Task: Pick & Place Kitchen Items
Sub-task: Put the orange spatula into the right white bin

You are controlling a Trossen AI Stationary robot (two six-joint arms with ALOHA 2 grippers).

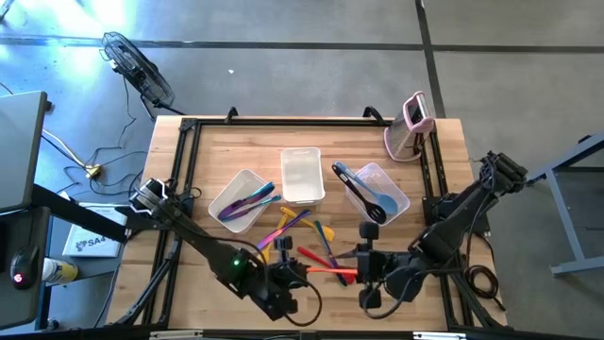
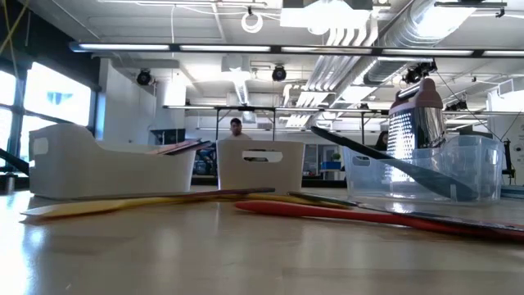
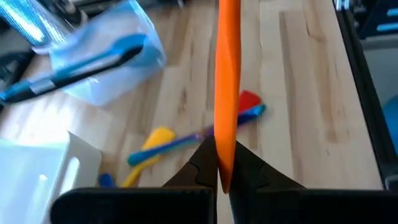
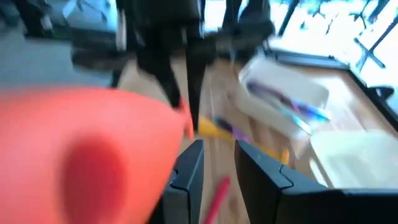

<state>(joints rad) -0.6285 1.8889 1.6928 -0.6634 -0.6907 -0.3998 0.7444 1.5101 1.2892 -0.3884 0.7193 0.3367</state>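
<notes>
- From above: both arms reach in at the near edge of the table. The left gripper and right gripper face each other, with an orange utensil spanning the gap between them. Three tubs sit in a row mid-table: the left tub holds purple and blue utensils, the middle tub looks empty, the right tub holds a black spoon and a blue spoon. Loose utensils, yellow, purple, blue and red, lie scattered in front of the tubs. A pink-and-white gadget stands at the far right corner.
- Table level: a red utensil and a yellow one lie flat on the wood, all three tubs behind them. A person shows far back in the room.
- Left wrist: fingers pinched tight on the orange utensil's handle, which runs straight away from the camera above the loose pieces.
- Right wrist: fingers stand slightly apart; a big red-orange spoon bowl fills the near view, blurred. Whether this gripper actually holds it, I cannot tell.
</notes>
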